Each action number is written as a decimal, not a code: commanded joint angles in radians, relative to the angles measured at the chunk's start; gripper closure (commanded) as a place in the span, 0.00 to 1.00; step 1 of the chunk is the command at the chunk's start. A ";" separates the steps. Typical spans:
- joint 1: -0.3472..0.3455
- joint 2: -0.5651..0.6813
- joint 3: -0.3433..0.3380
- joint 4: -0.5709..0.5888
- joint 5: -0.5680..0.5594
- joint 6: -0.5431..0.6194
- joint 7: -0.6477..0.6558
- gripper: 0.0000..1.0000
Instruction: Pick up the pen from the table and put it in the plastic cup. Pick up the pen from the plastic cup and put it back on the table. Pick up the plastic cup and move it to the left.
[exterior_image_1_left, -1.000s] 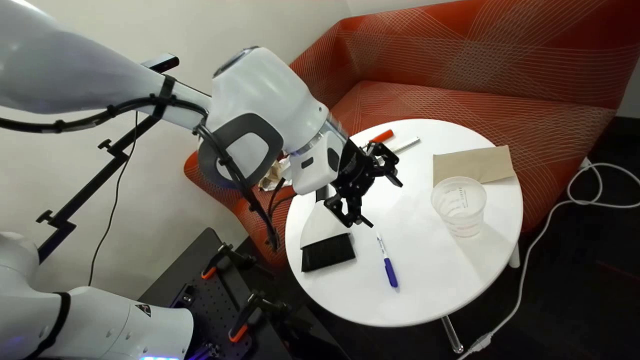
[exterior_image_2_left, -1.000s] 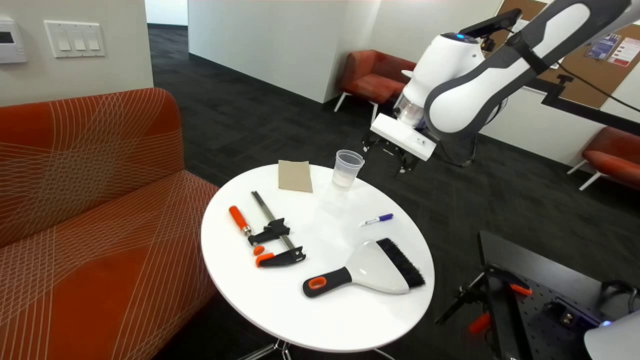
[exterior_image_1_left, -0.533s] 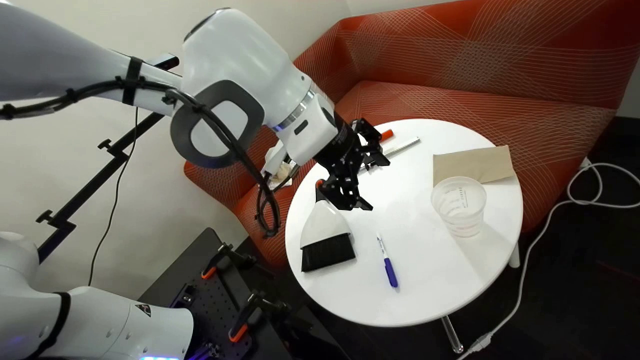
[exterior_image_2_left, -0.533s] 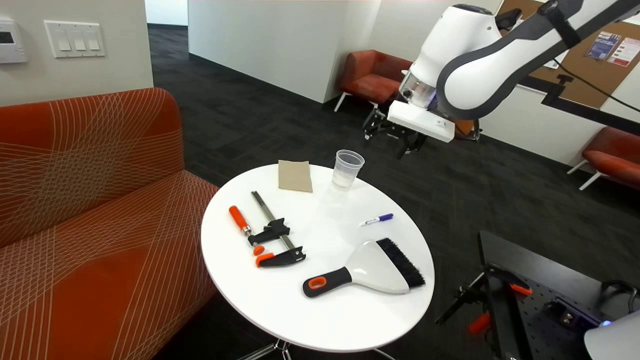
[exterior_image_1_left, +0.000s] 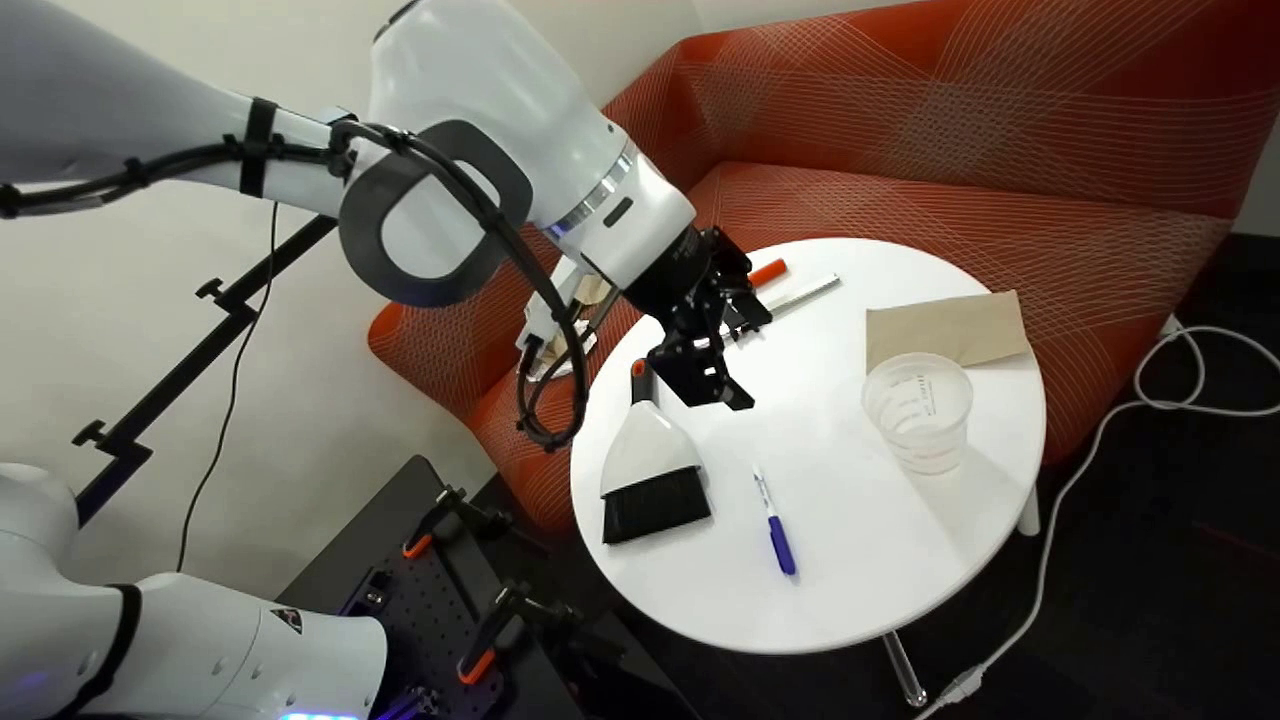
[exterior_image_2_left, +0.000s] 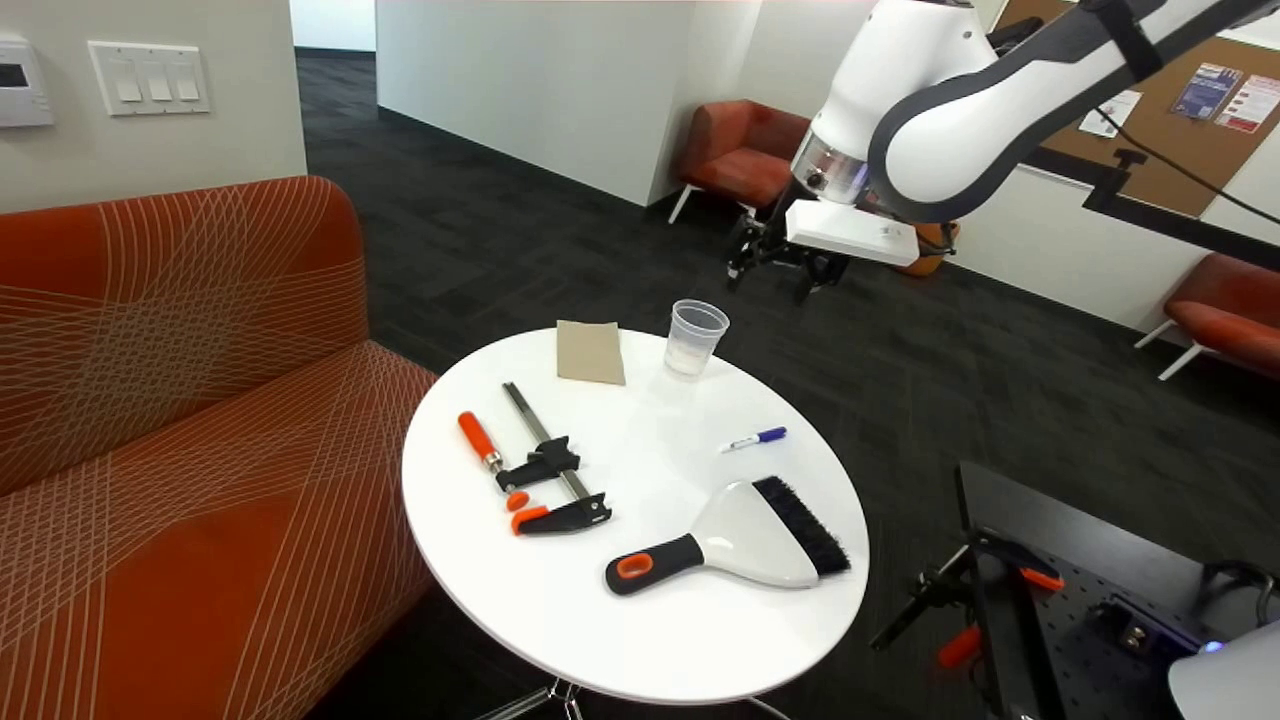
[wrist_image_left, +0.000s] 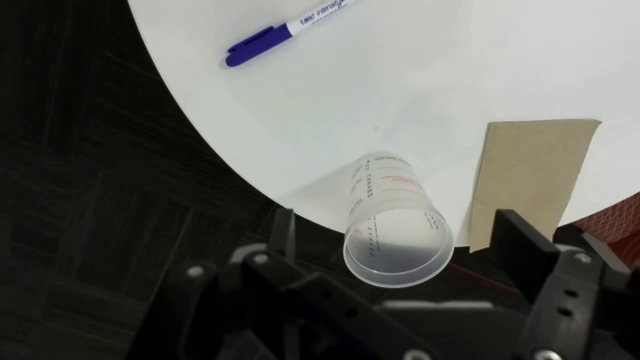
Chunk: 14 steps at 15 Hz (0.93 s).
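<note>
While my claw (exterior_image_1_left: 752, 358) gapes, gripping nothing, the Bic Intensity pen (wrist_image_left: 286, 33) ahead of it lies outside the empty plastic cup (wrist_image_left: 392, 210); I judge every step undone.

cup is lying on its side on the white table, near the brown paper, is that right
Not quite: the cup is standing upright, not lying on its side, as both exterior views show. It is on the white table, near the brown paper.
</note>
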 joint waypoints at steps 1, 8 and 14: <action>-0.006 0.003 0.004 0.003 0.001 0.000 -0.004 0.00; -0.022 0.095 0.002 0.107 -0.048 0.024 -0.087 0.00; -0.110 0.188 0.084 0.245 0.070 -0.043 -0.405 0.00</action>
